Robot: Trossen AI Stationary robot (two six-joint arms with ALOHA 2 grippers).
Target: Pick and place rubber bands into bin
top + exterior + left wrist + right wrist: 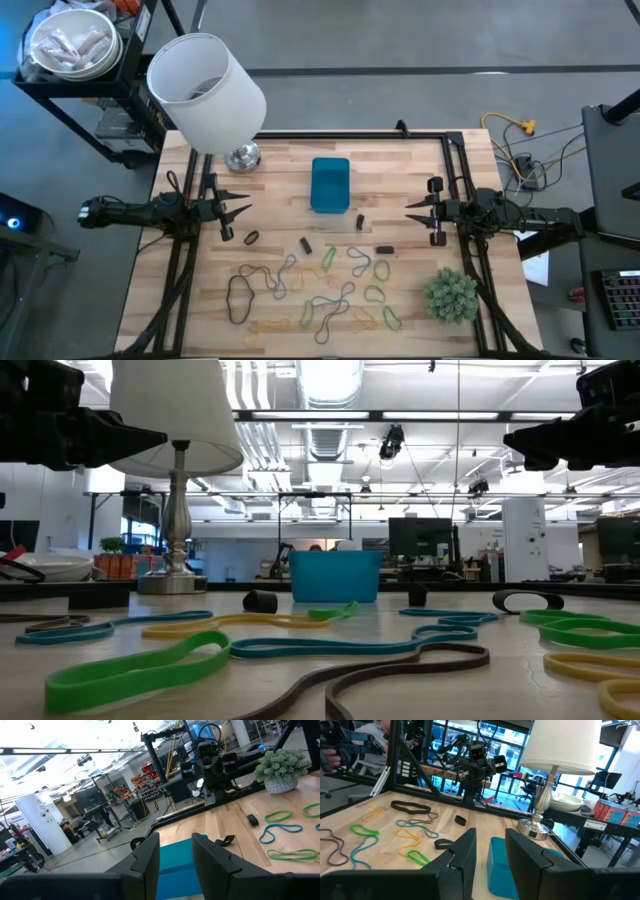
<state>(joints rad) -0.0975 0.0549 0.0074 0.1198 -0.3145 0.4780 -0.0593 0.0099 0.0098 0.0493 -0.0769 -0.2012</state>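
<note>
I see the blue bin [330, 185] upright and open-topped at table centre, nothing visible inside it. The rubber bands [300, 290] lie flat and scattered on the wood just in front of it: green, yellow, teal and dark brown loops, a few overlapping, plus small black ones nearest the bin.

Counts from overhead: 1 blue bin [330, 185], 1 lamp [207, 90], 1 green plant ball [450, 295], 2 arms with 1 tool each: left tool [240, 209], right tool [414, 211]. Rubber bands [310, 290] numbered roughly 15-20; overlaps blocked an exact count.
</note>
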